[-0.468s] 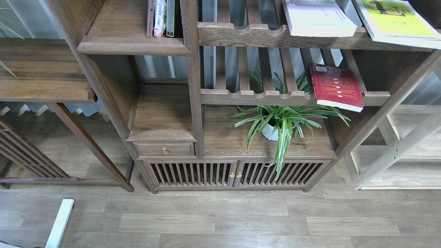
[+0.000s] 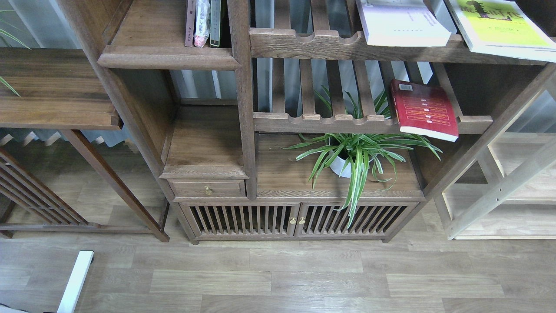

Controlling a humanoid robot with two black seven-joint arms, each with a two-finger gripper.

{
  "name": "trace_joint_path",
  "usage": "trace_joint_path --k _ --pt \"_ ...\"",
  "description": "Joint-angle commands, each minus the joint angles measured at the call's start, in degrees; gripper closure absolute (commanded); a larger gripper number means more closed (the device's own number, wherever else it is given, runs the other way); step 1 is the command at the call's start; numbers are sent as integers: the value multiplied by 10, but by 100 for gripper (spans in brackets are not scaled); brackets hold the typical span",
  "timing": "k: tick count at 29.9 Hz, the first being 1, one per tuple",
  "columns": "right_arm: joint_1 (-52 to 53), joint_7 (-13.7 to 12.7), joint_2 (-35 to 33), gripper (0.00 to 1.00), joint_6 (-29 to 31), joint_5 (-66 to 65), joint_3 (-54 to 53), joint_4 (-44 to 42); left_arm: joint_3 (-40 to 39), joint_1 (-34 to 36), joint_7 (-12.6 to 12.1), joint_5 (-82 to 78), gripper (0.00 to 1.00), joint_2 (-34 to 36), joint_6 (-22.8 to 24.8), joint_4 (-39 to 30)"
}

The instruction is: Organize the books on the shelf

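Head view: red book point(image 2: 423, 109) on slatted rack point(image 2: 330, 123)

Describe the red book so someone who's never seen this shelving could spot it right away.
Start at the dark wooden shelving unit and find the potted spider plant. Just above it, at the right end of the lower slatted rack, lies the red book, overhanging the front rail. It alone is red, with yellow text lines and a barcode; the white book and yellow-green book lie one rack higher.
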State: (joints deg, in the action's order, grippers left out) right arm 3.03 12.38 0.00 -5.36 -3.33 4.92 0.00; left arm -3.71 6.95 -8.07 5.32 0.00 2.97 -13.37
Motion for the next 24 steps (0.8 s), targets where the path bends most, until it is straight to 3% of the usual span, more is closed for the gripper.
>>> trace_joint_path --k 1,13,24 --pt "4 1 0 0 0 1 -1 -126 3 -4 -1 0 1 0 -1 1" --pt "57 0 0 0 -6 0 1 -122 1 -15 6 -1 1 0 -2 7" --pt "105 1 0 1 -50 -15 20 -122 9 53 8 -2 1 0 -4 8"
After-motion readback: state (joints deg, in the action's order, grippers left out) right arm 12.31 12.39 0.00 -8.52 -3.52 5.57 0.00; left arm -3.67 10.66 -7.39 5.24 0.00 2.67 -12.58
